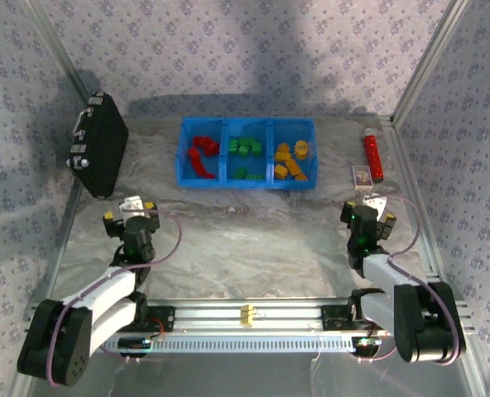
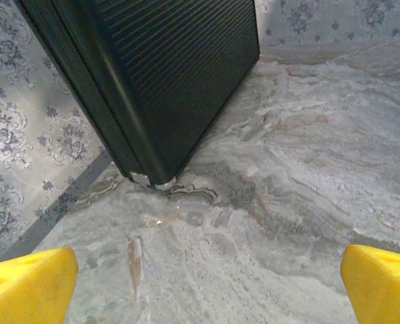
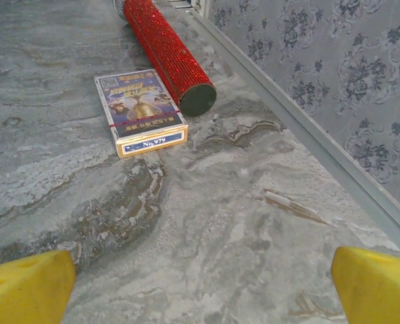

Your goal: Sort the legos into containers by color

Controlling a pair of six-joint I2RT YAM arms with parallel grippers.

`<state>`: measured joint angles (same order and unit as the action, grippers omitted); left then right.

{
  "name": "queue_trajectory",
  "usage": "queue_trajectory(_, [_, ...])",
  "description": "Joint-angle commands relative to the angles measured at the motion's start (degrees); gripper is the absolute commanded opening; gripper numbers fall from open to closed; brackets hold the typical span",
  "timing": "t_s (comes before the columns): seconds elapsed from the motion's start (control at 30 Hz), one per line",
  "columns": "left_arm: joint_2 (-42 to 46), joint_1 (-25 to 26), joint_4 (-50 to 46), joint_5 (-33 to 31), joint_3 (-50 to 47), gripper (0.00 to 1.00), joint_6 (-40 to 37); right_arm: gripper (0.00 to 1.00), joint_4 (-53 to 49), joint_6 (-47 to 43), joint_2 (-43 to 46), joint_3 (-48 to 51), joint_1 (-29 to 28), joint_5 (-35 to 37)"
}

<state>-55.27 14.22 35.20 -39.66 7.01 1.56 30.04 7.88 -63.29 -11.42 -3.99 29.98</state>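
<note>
Sorted by colour on a marbled surface [image 1: 253,240].
At far left, black case [image 1: 100,145]; far centre, blue bin [image 1: 245,184]; nearer, left tool [image 1: 130,208] and right tool [image 1: 367,208], fingers spread apart, empty; far right, red tube [image 1: 372,157] beside card box [image 1: 361,176]; within compartments, left to right: red legos [image 1: 202,155], green legos [image 1: 245,149], yellow legos [image 1: 292,159].

legos [image 1: 245,149] tiny, indistinct, black case [image 2: 166,74] cropped
</note>
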Motion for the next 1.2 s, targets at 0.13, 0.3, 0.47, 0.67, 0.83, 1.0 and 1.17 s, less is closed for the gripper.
queue_trajectory(0.13, [-4.9,-3.6,13.1,5.5,-0.8,1.0,1.1,0.99,11.6,-1.8,-9.1,-4.7,0.5,-0.8])
queue_trajectory(0.3, [-8.7,-4.2,15.6,6.3,0.5,1.0,0.9,0.99,18.2,-4.2,-17.0,-6.0,0.6,-5.3])
queue_trajectory(0.47, [-13.6,-4.6,20.2,6.6,1.6,1.0,0.3,0.99,19.6,-7.1,-19.6,-7.4,0.0,-8.2])
queue_trajectory(0.67, [-18.5,-4.7,23.8,9.8,3.3,1.0,-1.4,0.99,25.2,-9.9,-24.8,-7.2,1.1,-13.5])
queue_trajectory(0.83, [-30.9,-5.9,38.9,13.0,2.5,1.0,-3.1,0.99,20.4,-9.7,-23.7,-8.8,1.3,-14.0])
queue_trajectory(1.0, [-31.4,-5.2,37.4,17.9,3.1,1.0,-5.4,0.99,21.0,-9.9,-23.8,-8.5,1.2,-14.0])
queue_trajectory(1.17, [-35.4,-5.8,41.1,22.6,3.1,1.0,-6.6,0.99,19.5,-9.3,-23.9,-9.4,2.1,-15.4])
